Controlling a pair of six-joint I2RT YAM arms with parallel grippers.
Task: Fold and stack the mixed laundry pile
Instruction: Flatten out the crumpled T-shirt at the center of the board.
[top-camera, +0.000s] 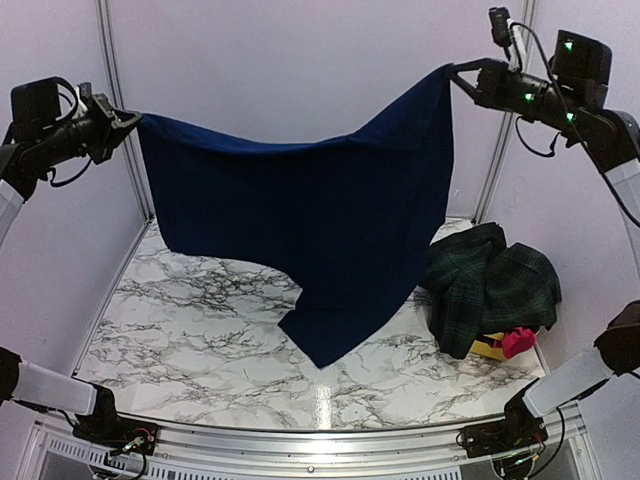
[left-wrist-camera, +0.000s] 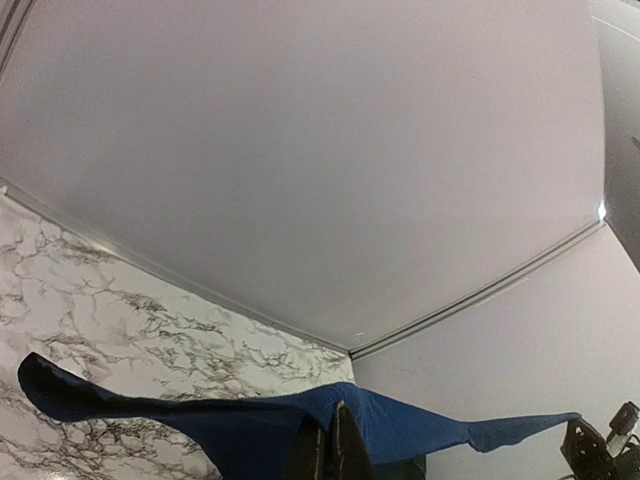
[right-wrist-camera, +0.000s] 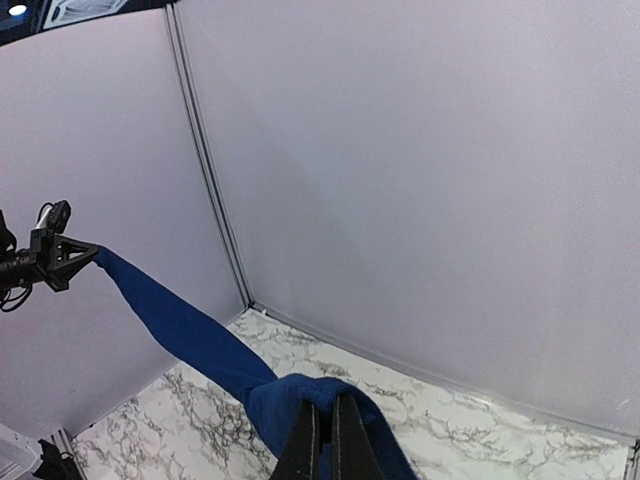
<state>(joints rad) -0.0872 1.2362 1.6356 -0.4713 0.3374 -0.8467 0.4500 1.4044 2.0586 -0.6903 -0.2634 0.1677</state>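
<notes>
Navy-blue cloth (top-camera: 320, 230) hangs spread in the air above the table (top-camera: 200, 320), held by two upper corners. The left hand (top-camera: 132, 120) is high at the far left, closed on the cloth's left corner. In the left wrist view its fingers (left-wrist-camera: 345, 452) are pressed together with blue fabric coming out between them. The right hand (top-camera: 458, 75) is high at the far right, a little higher than the left, closed on the cloth's right corner. In the right wrist view its fingers are likewise together, with a bunch of blue fabric gathered at the tips. The cloth's top edge sags between the two hands, lowest around the middle. The cloth falls as a broad sheet. Its lower edge is uneven, shorter on the left, and runs down to a point near the middle of the table. Whether that point touches the marble-patterned top cannot be told. The rest of the laundry lies in a heap at the right side of the table, well apart from both hands. A dark green-and-navy plaid garment (top-camera: 490, 285) lies crumpled on top, its left edge just beside the hanging cloth or partly behind it. At the near edge of the heap a small pink piece (top-camera: 517, 341) shows, touching a bit of yellow tub (top-camera: 487, 348) that sticks out from under the plaid. Plain pale walls (top-camera: 300, 60) close in the far and side edges of the table.
</notes>
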